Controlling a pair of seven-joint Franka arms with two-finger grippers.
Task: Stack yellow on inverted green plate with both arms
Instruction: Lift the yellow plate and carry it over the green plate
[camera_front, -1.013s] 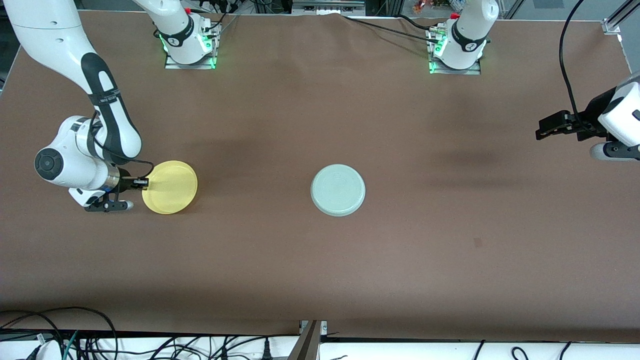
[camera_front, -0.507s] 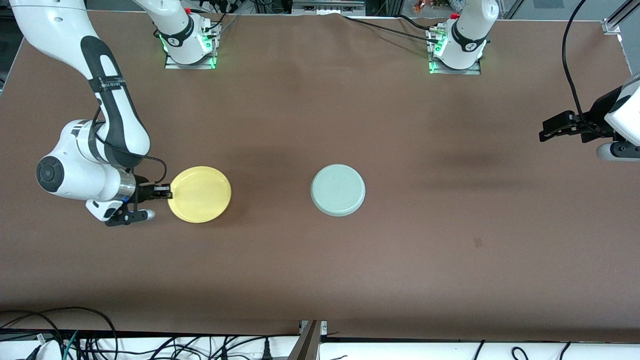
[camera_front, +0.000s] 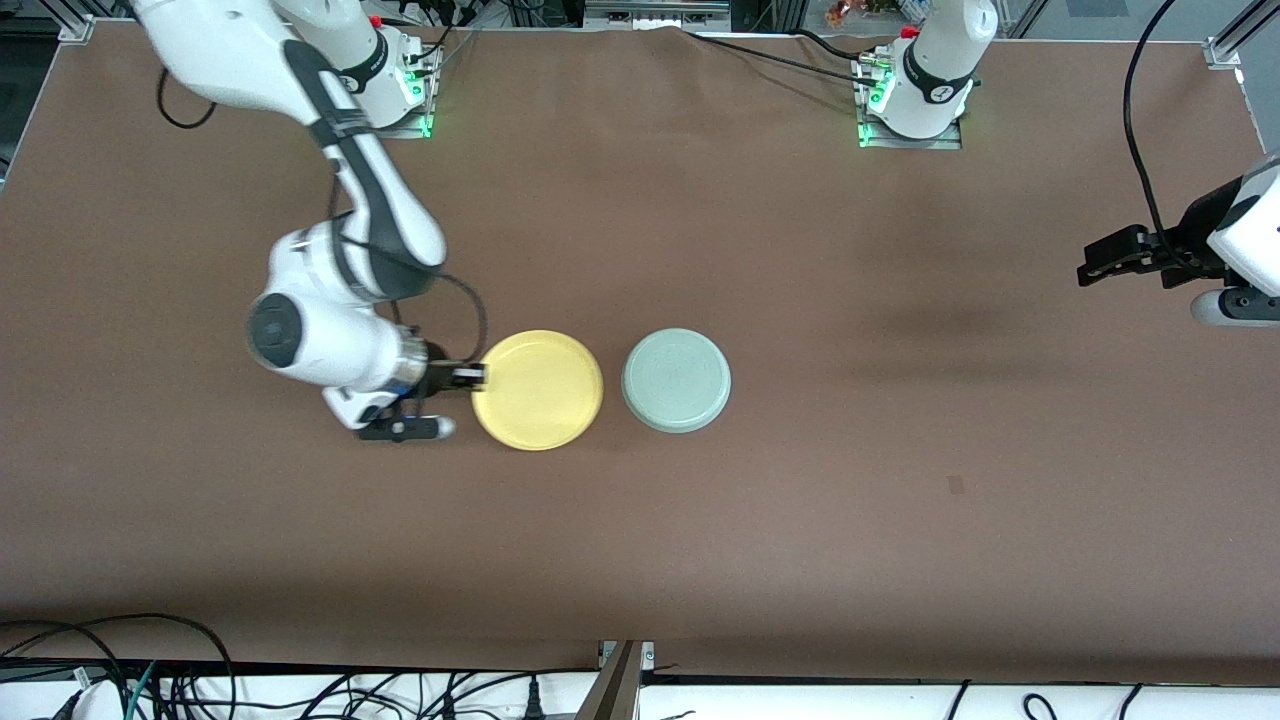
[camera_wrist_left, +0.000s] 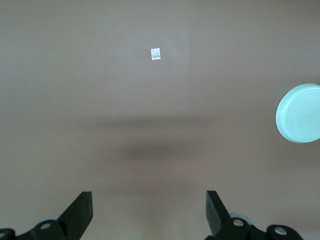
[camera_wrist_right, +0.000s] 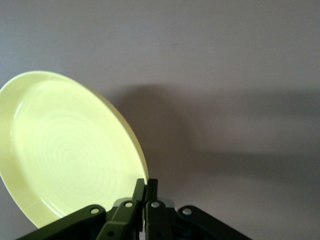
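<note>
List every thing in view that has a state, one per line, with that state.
Yellow plate: rim-up, held off the table by its edge, beside the green plate, not yet stacked.
Green plate: upside down on the table, nothing on it.
Right end effector: shut on the yellow plate's rim.
Left end effector: open, empty, waiting over the left arm's end of the table.

No readable text, brand, number or sign showed in any view. Small pale square tag (camera_wrist_left: 155, 53) lay on surface, its face illegible. Black bands on arm bases (camera_front: 925, 85) carried marks too small to read.
</note>
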